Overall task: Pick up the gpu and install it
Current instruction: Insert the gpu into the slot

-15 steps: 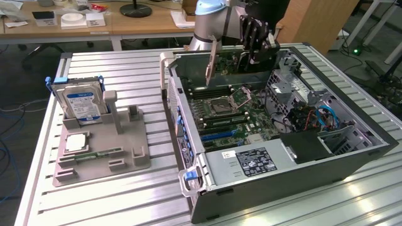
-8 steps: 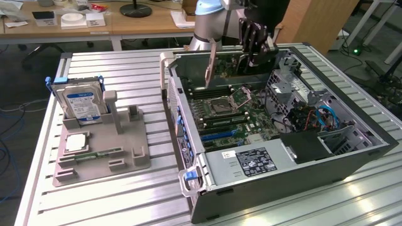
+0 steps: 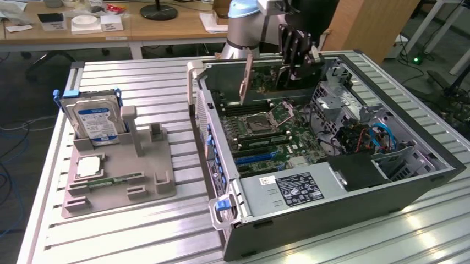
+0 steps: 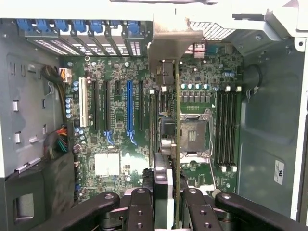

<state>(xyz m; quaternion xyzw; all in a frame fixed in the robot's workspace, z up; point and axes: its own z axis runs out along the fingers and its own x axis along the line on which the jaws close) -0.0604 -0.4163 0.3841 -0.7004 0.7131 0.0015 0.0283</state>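
Right now your claw is clamped on the gpu, which hangs edge-on below it over the motherboard. The CPU socket sits close on one side and the expansion slots on the other. Beyond the card's bracket end, the case's rear wall leaves you little room.

High exterior view and close, seemingly downward wrist view share the motherboard.

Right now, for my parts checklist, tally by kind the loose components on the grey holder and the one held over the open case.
gpu: 1
hard drive: 1
CPU chip: 1
memory stick: 1
Total: 4
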